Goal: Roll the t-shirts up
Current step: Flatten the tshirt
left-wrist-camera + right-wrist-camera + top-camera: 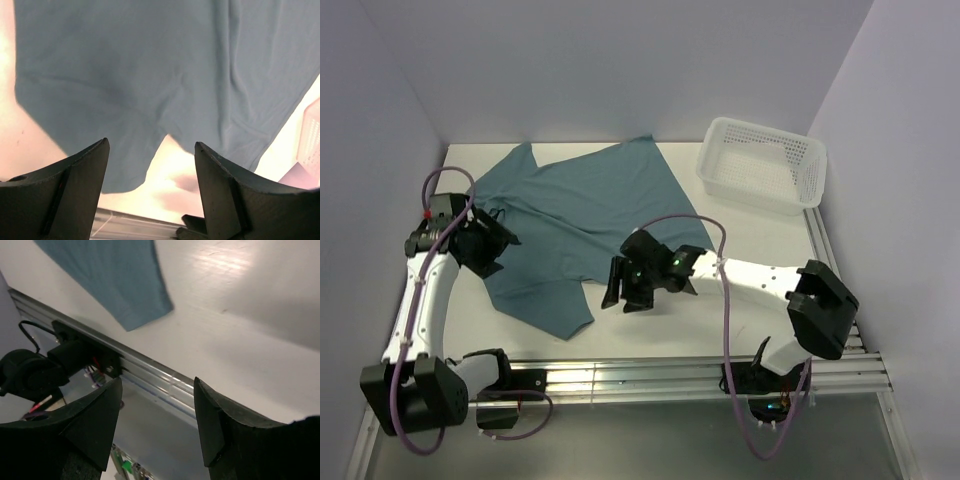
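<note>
The teal-blue t-shirt [585, 215] lies spread flat and creased on the white table, its lower corner reaching toward the near edge. My left gripper [498, 255] hovers over the shirt's left edge, open, with nothing between its fingers. In the left wrist view the t-shirt [150, 65] fills the upper part, beyond the open left gripper [151, 142]. My right gripper [625, 295] hangs open and empty just right of the shirt's near corner. In the right wrist view the open right gripper [157, 380] is over the table's near edge, with the t-shirt's corner [115, 280] at upper left.
A white mesh basket [750, 192] stands at the back right corner, seen also as a pale basket [312, 135] at the left wrist view's right edge. An aluminium rail [670, 375] runs along the near table edge; the rail [150, 370] shows below the right gripper. Grey walls enclose three sides.
</note>
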`<state>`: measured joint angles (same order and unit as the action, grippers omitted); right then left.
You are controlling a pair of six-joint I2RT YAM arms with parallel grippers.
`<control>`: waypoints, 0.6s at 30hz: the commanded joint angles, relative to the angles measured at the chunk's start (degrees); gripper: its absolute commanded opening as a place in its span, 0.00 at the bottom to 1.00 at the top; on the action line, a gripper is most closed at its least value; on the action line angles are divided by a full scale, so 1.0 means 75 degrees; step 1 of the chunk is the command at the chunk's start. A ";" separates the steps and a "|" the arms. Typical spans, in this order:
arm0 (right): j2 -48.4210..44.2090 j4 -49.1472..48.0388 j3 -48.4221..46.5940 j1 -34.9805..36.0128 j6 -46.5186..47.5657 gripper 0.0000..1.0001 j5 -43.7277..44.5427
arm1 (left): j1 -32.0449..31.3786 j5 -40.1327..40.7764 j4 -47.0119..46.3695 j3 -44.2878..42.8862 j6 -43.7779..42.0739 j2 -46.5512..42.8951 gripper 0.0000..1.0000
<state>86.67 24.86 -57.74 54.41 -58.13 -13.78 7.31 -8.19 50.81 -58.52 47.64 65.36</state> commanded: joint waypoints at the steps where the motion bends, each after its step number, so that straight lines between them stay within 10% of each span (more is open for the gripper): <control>1: 0.0091 -0.1202 -0.0001 0.0817 -0.1670 0.66 0.1457 | 0.0044 -0.0057 0.0233 0.0536 0.0257 -0.0675 0.76; 18: 0.2282 -0.2880 -0.0153 0.2706 -0.4179 0.67 0.2833 | 0.0291 0.0259 0.0808 0.1287 0.0094 -0.2258 0.77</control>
<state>102.15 8.84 -57.91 74.61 -85.95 2.33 9.19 -7.60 55.53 -48.73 48.31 49.89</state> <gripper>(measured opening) 0.664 0.768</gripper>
